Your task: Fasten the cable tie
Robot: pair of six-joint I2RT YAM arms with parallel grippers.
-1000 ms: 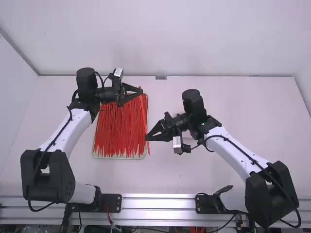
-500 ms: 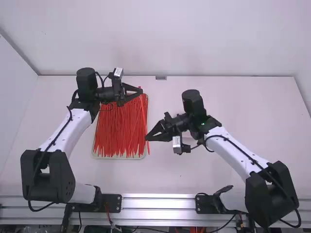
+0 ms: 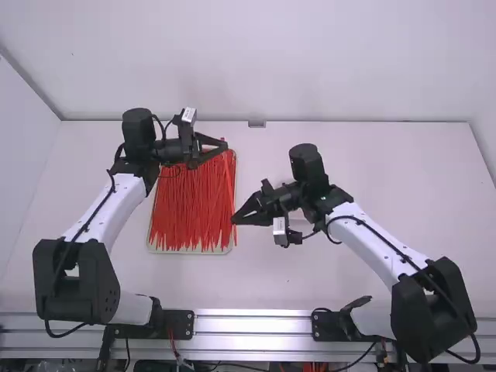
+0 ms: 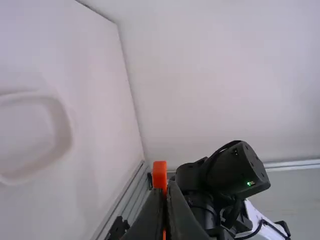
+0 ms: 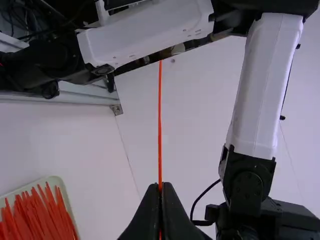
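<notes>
Beside the tray (image 3: 186, 250) of spare ties (image 3: 194, 201), a cable tie (image 5: 160, 125) is pinched by its strap in the right gripper (image 5: 161, 187). At the tray's far end the left gripper (image 4: 164, 192) clamps an orange tie head (image 4: 159, 175). Threading looks in hand: next, tip must meet head squarely.

No readable text, number, brand or sign in any view. Small white plastic box (image 3: 186, 117) on left arm wrist, upper left of high view: faint dark marks, too small to read.
</notes>
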